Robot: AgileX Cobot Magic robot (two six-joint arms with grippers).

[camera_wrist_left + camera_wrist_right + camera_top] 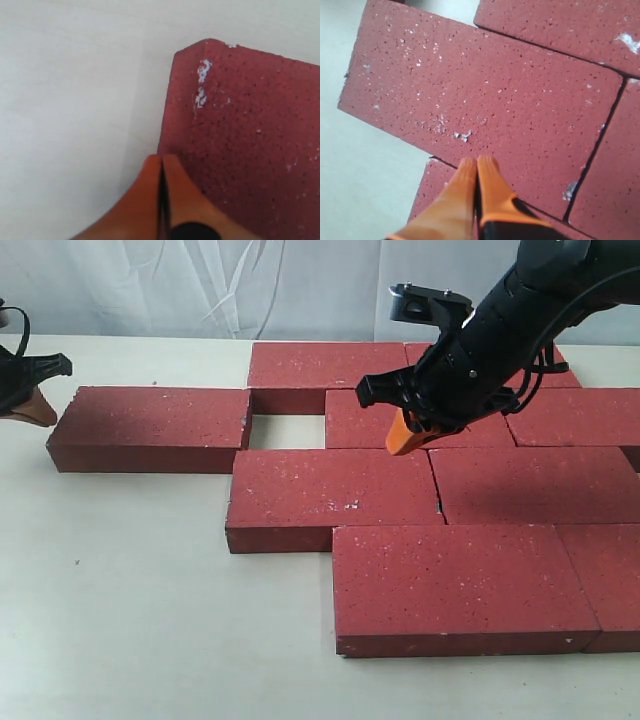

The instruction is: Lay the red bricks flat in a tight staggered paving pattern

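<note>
Several dark red bricks lie flat in staggered rows, among them a front brick (450, 585) and a middle-row brick (330, 495). One brick (150, 425) lies at the left, its right end at the pattern, with a small bare gap (287, 432) beside it. My left gripper (35, 408) is shut and empty just off that brick's left end; its orange fingertips (161, 161) sit at the edge of the brick (245, 140). My right gripper (405, 437) hovers shut and empty over the second-row brick (355, 422). Its fingertips (478, 162) hang above a brick seam next to a large speckled brick (485, 95).
The bricks rest on a pale tabletop (120, 620), bare at the front left. A white curtain (200, 285) hangs behind the table. The pattern runs off the right edge of the exterior view.
</note>
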